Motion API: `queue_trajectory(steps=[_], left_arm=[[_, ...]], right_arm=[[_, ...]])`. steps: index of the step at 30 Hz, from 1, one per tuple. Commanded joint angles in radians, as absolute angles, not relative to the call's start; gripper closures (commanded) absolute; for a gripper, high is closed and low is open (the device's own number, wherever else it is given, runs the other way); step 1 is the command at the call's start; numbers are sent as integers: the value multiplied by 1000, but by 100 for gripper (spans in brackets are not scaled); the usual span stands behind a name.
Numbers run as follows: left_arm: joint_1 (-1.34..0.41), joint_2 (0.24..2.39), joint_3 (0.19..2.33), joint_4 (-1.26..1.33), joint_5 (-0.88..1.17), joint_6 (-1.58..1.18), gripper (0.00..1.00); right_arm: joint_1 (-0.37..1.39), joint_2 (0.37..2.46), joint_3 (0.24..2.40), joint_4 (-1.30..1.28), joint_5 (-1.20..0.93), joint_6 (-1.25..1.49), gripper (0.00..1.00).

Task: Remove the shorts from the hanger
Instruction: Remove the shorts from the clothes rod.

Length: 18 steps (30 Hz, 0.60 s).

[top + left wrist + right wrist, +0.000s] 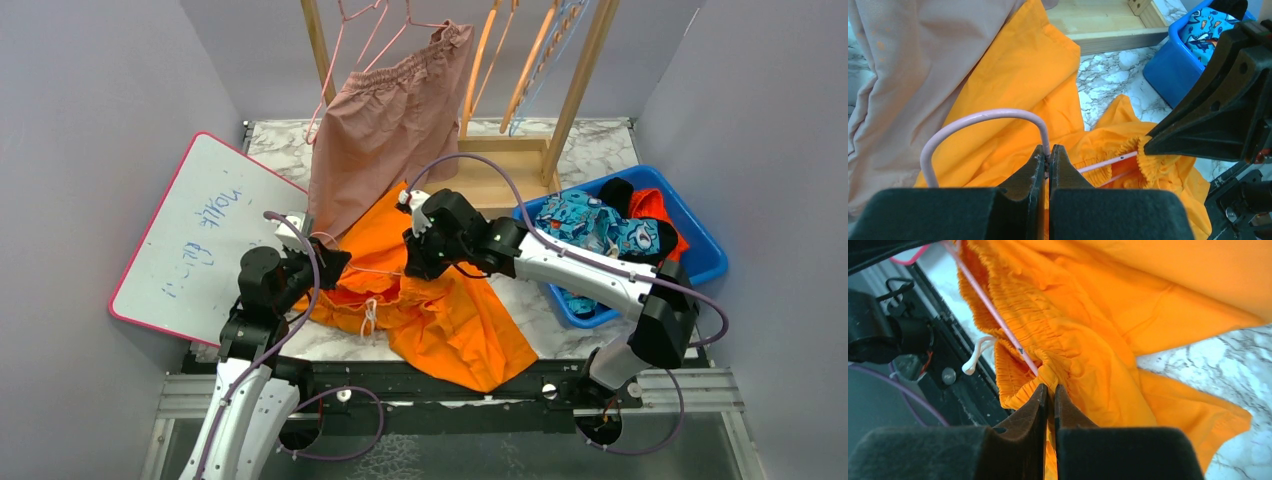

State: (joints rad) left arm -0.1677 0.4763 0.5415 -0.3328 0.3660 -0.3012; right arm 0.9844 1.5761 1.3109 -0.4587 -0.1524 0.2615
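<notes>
done: cartoon-print shorts (pixel 600 225), with a dark pair and a red-orange pair beside them, lie in the blue bin (pixel 705 245) at the tabletop (pixel 590 145) right edge; no hanger visible on them
in hand: orange shorts (pixel 440 310), spread from tabletop centre over the near edge, pink hanger (pixel 983 116) wire threaded through the waistband (pixel 1033 325)
left claw (pixel 1049 152): pressed together, pinching the pink hanger at the base of its hook
right claw (pixel 1049 389): pressed together on a fold of the gathered waistband, right where the wire enters
step, my read: hanger held fixed, waistband about to be dragged off the wire end; not off yet
left: dusty pink shorts (pixel 380 130) hanging on the wooden rack (pixel 500 165) at the far edge, untouched
progress: past halfway; one pair mid-removal, one to go
</notes>
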Motion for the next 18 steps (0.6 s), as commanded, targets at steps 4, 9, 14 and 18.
queue_trajectory(steps=[4, 9, 14, 18], left_arm=[[-168, 454, 552, -305, 321, -310, 100], [-169, 428, 560, -329, 253, -310, 100], [-169, 398, 574, -363, 156, -313, 100], [-169, 376, 581, -387, 85, -317, 100]], right_arm=[[981, 1435, 1226, -424, 111, 269, 99], [979, 1328, 1116, -408, 272, 286, 99], [975, 1233, 1033, -406, 382, 311, 99], [973, 1158, 945, -403, 455, 332, 99]])
